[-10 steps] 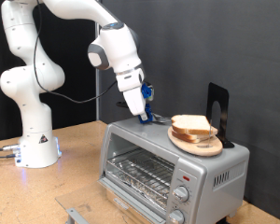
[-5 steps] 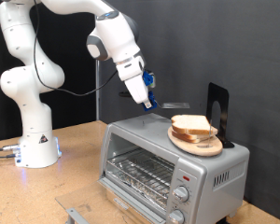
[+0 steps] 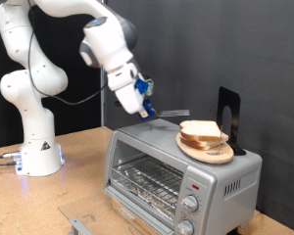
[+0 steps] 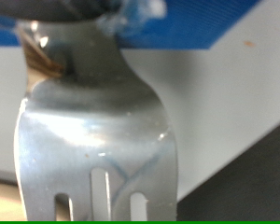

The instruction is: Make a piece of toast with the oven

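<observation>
At the exterior view's left stands the white arm [image 3: 29, 93], its base on the wooden table [image 3: 83, 171]. It reaches over to the right, and the gripper [image 3: 144, 104] hangs in the air above the left end of the oven [image 3: 181, 176] — clear of its top. The jaws are clamped on a fork [image 3: 170, 113], which sticks out roughly level towards the right, its tines near the toast [image 3: 202, 132] but not touching it. The wrist view is filled by the same fork [image 4: 93, 131]: a shiny neck widening into tines, gripped at its upper end.

The oven sits on the table with its glass door folded down open; a wire rack shows through the open front, and round knobs [image 3: 191, 204] run down the front's right side. The toast lies on a round wooden plate [image 3: 208, 151] on top of the oven, towards its right end — outside the oven. A black stand [image 3: 228, 117] rises just behind the plate.
</observation>
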Tool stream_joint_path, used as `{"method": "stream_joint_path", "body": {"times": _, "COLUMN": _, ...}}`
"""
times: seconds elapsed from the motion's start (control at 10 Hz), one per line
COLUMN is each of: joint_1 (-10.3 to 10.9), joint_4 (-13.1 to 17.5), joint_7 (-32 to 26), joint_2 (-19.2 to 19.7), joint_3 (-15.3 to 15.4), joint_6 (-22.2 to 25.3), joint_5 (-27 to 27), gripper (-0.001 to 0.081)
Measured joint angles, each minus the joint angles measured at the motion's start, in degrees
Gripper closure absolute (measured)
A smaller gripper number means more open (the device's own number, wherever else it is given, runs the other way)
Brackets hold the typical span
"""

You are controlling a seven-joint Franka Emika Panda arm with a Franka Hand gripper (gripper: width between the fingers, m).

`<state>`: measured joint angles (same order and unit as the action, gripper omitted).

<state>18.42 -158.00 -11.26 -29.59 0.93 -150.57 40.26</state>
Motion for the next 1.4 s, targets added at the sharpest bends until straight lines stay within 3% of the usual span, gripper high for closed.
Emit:
{"method": "stream_joint_path", "body": {"times": 0.2, "joint_1": -0.4, "joint_4": -3.6, "joint_7": -3.1, "joint_2": -4.0, "joint_3": -2.6, "joint_6": -4.6, "joint_5": 2.3, "gripper": 0.0406}}
{"method": "stream_joint_path", "body": {"times": 0.4, "joint_1": -3.8, "joint_4": -4.4, "joint_7": -3.3, "joint_2": -5.8, "joint_3": -4.6, "joint_6": -4.4, "joint_5": 1.4, "gripper": 0.0406}}
{"method": "stream_joint_path", "body": {"times": 0.6, "joint_1": -8.3, "joint_4": -4.4, "joint_7": -3.4, "joint_2": -4.9, "joint_3": -5.8, "joint_6": -3.9, "joint_5": -0.7, "gripper": 0.0406}}
{"method": "stream_joint_path", "body": {"times": 0.9, "joint_1": -9.6, "joint_4": -3.2, "joint_7": -7.6, "joint_2": -2.4, "joint_3": -9.3, "joint_6": -3.0, "joint_5": -0.8, "gripper": 0.0406}}
{"method": "stream_joint_path", "body": {"times": 1.1, "joint_1": -9.8, "joint_4": -2.8, "joint_7": -7.7, "joint_2": -2.4, "joint_3": -8.5, "joint_6": -3.0, "joint_5": -3.1, "gripper": 0.0405}}
{"method": "stream_joint_path", "body": {"times": 1.2, "joint_1": -10.6, "joint_4": -2.1, "joint_7": -7.4, "joint_2": -2.3, "joint_3": -6.8, "joint_6": -3.0, "joint_5": -7.3, "gripper": 0.0405}}
{"method": "stream_joint_path", "body": {"times": 1.4, "joint_1": -14.1, "joint_4": -0.5, "joint_7": -6.3, "joint_2": -2.3, "joint_3": -1.9, "joint_6": -2.7, "joint_5": -17.8, "gripper": 0.0405}}
